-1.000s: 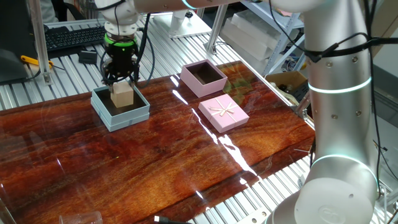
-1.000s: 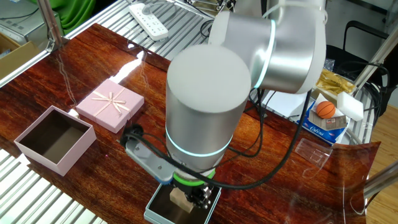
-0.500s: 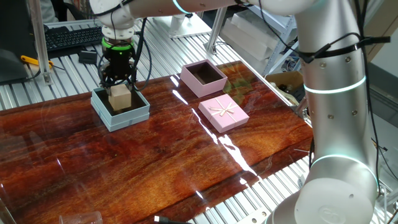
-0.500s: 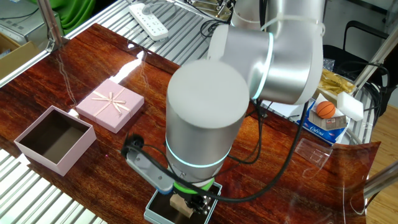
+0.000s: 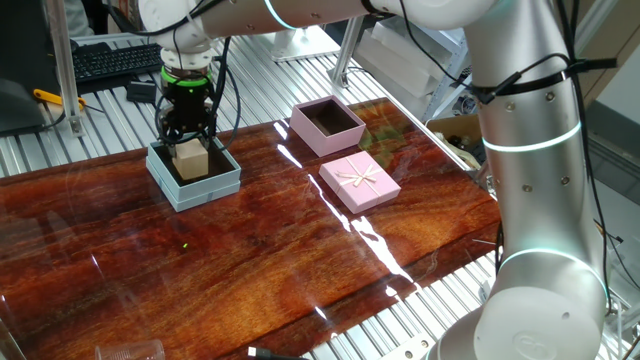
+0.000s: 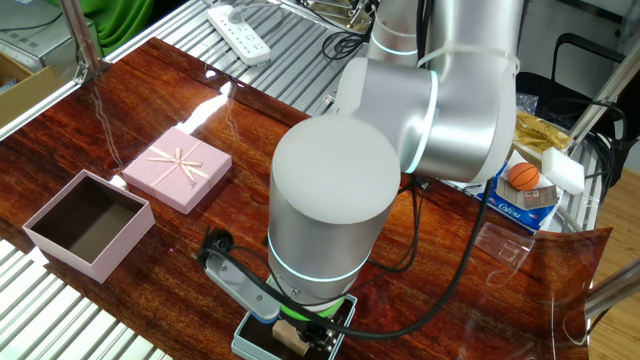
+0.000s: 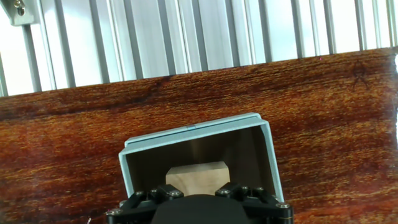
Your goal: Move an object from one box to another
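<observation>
Gripping the wooden cube (image 5: 191, 158) from above, the end effector (image 5: 189, 150) holds it low inside the blue-grey box (image 5: 222, 183). Releasing before the cube rests on the floor could tip it against a wall; the pink box (image 5: 327, 126) stands empty.

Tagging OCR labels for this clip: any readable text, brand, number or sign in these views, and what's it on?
None readable.
Blue packet under the small orange ball, at the table's far edge: white print, too blurred to read.
Black keyboard: keys too small.
Pale blue-grey box, pink box, pink ribbon-bow lid: unmarked.
</observation>
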Controlling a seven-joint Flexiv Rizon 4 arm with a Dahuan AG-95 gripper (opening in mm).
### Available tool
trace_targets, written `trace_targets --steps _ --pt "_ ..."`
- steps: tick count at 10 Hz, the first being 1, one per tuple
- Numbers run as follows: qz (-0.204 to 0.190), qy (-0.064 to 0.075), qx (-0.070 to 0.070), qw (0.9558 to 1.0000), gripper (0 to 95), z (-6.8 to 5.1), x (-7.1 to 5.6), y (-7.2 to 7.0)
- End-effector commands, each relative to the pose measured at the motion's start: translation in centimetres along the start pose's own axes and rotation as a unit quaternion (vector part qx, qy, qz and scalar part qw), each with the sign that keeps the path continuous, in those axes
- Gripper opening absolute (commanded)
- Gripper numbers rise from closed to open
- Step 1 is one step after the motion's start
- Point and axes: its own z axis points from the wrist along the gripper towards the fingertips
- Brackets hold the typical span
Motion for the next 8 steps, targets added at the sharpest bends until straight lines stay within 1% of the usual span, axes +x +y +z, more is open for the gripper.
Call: trace_targets --steps 1,5,8 --pt "-0.003 0.0 0.0 1.0 0.0 0.19 -0.14 -0.03" --pt "-0.011 -0.001 -0.004 0.9999 0.0 0.85 -0.59 -0.23" --pt "-0.01 0.0 -0.006 0.9999 0.0 1.02 -0.66 -0.24"
